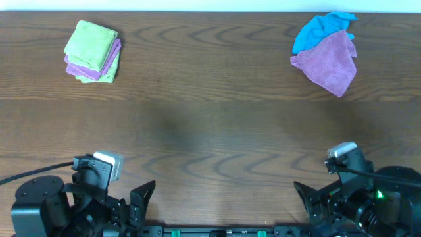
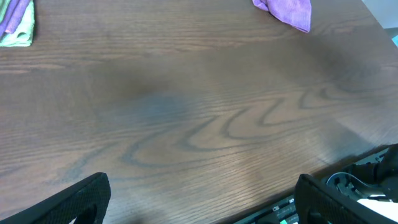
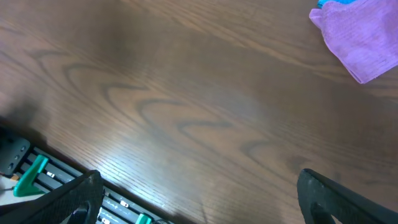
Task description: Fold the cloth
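The lime-green cloth [image 1: 90, 43] lies folded on top of a small stack at the table's far left, over a purple cloth and another green layer. A corner of that stack shows at the top left of the left wrist view [image 2: 17, 25]. My left gripper [image 1: 131, 201] [image 2: 202, 199] is open and empty at the near left edge of the table, far from the stack. My right gripper [image 1: 320, 201] [image 3: 200, 196] is open and empty at the near right edge.
A crumpled purple cloth [image 1: 331, 62] [image 3: 364, 43] [image 2: 286, 9] lies at the far right, partly over a bright blue cloth [image 1: 319, 27]. Bare dark wood table [image 1: 210, 125] lies between the grippers and the cloths. The arm bases sit along the near edge.
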You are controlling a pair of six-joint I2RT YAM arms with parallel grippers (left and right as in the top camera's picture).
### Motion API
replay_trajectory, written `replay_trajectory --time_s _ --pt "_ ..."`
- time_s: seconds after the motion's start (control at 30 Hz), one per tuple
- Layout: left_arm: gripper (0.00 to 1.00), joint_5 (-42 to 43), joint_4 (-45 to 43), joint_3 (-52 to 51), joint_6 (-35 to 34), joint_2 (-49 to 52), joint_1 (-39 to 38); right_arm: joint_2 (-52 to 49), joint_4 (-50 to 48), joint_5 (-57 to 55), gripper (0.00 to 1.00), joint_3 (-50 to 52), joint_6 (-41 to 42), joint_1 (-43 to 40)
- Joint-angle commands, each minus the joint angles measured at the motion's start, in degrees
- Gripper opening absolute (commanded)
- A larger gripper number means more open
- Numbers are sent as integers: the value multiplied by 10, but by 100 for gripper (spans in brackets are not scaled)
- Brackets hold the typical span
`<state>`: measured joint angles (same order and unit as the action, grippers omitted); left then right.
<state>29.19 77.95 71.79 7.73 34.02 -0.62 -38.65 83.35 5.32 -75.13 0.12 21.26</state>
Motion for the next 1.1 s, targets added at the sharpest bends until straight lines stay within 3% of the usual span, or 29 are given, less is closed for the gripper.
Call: replay_trajectory --time_s 0.0,0.17,0.3,0.47,0.7,0.87,1.07 --pt "95 4 -1 -2 0 0 -3 1 1 -6 99 4 -6 5" --pt "95 -48 -12 -4 9 -16 -10 1 1 -6 99 4 -6 5" --pt "95 -66 -85 -45 32 -57 -30 1 1 -6 99 4 -6 5" --pt "95 -72 -220 -182 73 -138 -36 1 1 -6 99 4 -6 5" --pt "95 -73 -386 -388 75 -222 -35 1 1 -6 99 4 -6 5" --pt "95 -71 -470 -502 64 -267 -35 1 1 -6 99 4 -6 5" --pt "95 -74 -499 -564 50 -309 -35 1 1 -6 99 4 -6 5"
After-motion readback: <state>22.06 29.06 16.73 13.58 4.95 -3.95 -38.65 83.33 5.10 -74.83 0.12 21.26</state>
